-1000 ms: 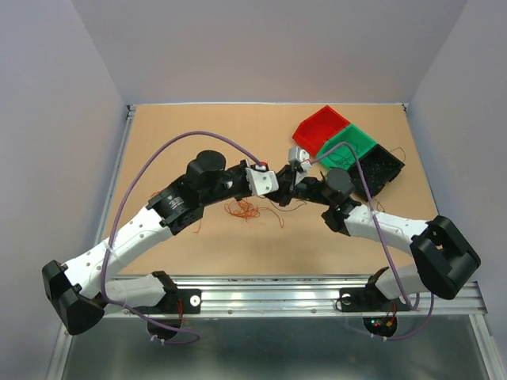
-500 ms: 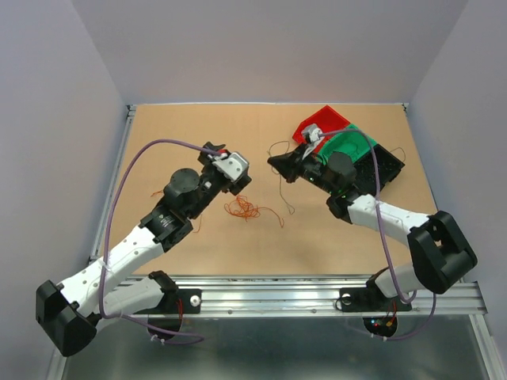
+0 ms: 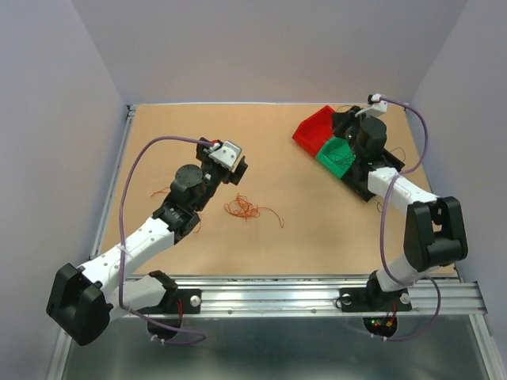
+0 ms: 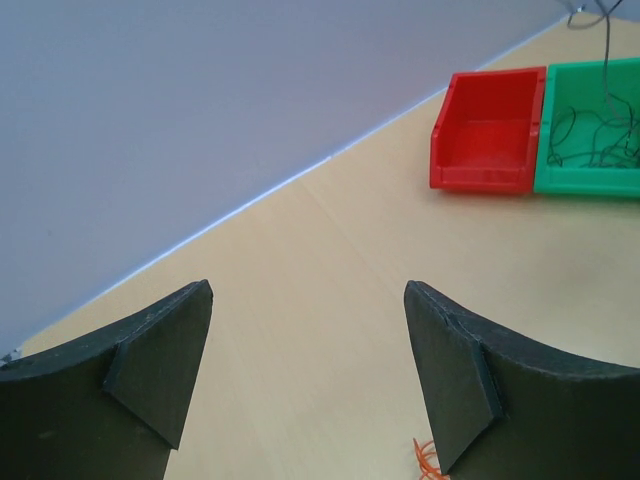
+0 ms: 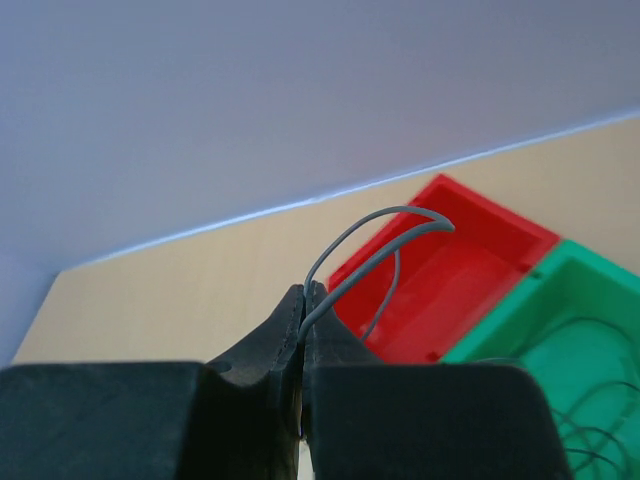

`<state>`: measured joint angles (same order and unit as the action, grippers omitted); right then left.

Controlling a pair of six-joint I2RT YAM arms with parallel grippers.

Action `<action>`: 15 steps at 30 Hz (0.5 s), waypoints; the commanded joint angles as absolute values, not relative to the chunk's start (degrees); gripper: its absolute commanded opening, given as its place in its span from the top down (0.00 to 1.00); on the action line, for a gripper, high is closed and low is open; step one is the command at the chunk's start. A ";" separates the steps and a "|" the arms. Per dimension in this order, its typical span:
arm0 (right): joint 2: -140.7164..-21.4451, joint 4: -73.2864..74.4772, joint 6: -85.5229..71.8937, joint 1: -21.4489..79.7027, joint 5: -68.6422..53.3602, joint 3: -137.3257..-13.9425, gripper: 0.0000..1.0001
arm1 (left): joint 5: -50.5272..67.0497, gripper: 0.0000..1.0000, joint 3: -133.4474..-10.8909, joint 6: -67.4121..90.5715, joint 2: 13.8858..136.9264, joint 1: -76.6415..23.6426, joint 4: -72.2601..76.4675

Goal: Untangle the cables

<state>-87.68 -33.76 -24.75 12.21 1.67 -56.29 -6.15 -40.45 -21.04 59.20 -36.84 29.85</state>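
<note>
left gripper [image 4: 308,300]: jaws spread wide, nothing between | right gripper [image 5: 305,300]: clenched on 1 grey cable [image 5: 372,240], loop seen against red bin [image 5: 440,290] | orange cables [image 3: 242,209]: tangle on table [image 3: 174,134], 5 o'clock of left gripper | dark cables [image 4: 590,140]: in green bin [image 4: 560,182]

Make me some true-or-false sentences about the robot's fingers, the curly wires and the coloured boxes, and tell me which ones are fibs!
1. The left fingers are wide open with nothing between them. True.
2. The right fingers are open and empty. False: they are pinched shut on a grey wire.
3. The green bin has dark wires in it. True.
4. The orange wires lie in the red bin. False: they lie in a tangle on the table, and the red bin looks empty.
</note>
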 commanded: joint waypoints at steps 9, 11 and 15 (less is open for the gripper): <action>-101.33 -36.65 -27.51 7.29 28.82 -67.15 0.99 | -6.68 0.12 -38.76 -20.83 59.50 -36.56 36.12; -102.39 -36.65 -27.94 7.29 31.28 -66.10 0.99 | -6.16 0.12 -38.67 -20.83 59.33 -36.65 36.12; -103.01 -36.74 -28.04 7.29 39.71 -63.37 0.99 | -5.45 0.12 -38.58 -20.83 59.24 -36.65 36.12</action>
